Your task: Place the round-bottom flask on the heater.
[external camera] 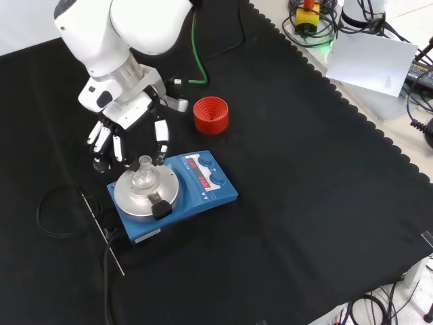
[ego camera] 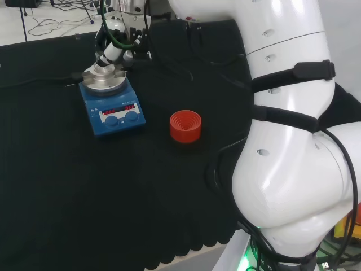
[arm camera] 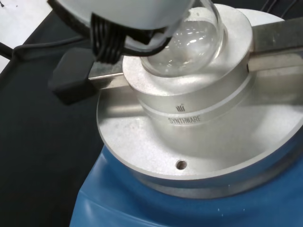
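The clear round-bottom flask (external camera: 143, 179) stands upright with its bulb seated in the silver block on top of the blue heater (external camera: 210, 193). In the wrist view the flask's bulb (arm camera: 189, 42) rests in the block's hollow (arm camera: 199, 113). The hand (external camera: 125, 118) hovers just behind and above the flask, its fingers (external camera: 108, 142) hanging fairly straight on one side of the neck and its thumb (external camera: 161, 139) on the other. In the head view the hand (ego camera: 115, 42) is over the flask (ego camera: 102, 69) at the far side of the heater (ego camera: 113, 110).
A red ribbed ring stand (external camera: 210, 115) sits bare on the cloth beyond the heater, to its right in the head view (ego camera: 185, 125). A thin rod (external camera: 101, 230) and a looped black cable (external camera: 57, 213) lie left of the heater. A black knob (external camera: 160, 206) juts from the block.
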Controlling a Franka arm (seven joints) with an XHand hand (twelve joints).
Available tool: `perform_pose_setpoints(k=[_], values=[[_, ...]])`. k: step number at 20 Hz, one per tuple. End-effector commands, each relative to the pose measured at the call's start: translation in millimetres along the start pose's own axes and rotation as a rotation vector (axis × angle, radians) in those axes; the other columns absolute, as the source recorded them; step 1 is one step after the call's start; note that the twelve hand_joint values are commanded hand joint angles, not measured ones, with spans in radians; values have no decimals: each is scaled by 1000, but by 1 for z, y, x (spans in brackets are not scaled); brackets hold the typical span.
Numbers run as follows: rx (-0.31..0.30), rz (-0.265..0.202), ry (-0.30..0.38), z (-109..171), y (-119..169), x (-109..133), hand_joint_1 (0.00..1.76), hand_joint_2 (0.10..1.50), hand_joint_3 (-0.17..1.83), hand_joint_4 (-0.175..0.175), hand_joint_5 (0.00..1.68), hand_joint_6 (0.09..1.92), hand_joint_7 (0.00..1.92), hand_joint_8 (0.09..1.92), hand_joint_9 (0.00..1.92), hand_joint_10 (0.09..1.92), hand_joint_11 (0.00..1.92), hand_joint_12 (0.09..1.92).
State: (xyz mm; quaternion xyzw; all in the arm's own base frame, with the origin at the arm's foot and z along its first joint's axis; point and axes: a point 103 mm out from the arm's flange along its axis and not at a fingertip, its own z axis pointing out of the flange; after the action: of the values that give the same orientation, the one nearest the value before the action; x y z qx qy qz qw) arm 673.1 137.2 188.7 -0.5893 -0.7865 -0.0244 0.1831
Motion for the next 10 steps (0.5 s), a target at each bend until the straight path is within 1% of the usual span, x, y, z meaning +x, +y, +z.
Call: perform_pose_setpoints(k=[1, 2, 3, 4, 5, 6, 7, 8, 10], values=[[-19, 0, 3, 2, -1, 0, 1071, 770, 598, 156, 1084, 968, 260, 724, 558, 659, 306, 1353], [-23, 0, 6, 2, -1, 0, 1065, 804, 534, 160, 1075, 958, 250, 727, 552, 665, 304, 1354], [-31, 0, 10, 1, -1, 0, 1032, 783, 532, 81, 1016, 923, 231, 725, 537, 669, 295, 1353], [-39, -1, 10, 0, -1, 1, 1000, 744, 558, 12, 932, 900, 207, 722, 517, 675, 285, 1355], [-45, -1, 12, -1, -2, 1, 976, 709, 588, -32, 834, 893, 186, 721, 499, 683, 276, 1358], [-51, 0, 12, -2, -2, 1, 959, 682, 609, -54, 730, 890, 167, 721, 485, 690, 267, 1362], [-54, -2, 16, -3, -3, 2, 945, 662, 620, -65, 627, 875, 151, 720, 474, 695, 259, 1365], [-57, -3, 15, -3, -3, 3, 933, 646, 623, -69, 527, 847, 139, 719, 465, 697, 251, 1366], [-56, -8, 16, -3, -5, 4, 922, 631, 624, -72, 428, 814, 128, 718, 455, 700, 243, 1369]])
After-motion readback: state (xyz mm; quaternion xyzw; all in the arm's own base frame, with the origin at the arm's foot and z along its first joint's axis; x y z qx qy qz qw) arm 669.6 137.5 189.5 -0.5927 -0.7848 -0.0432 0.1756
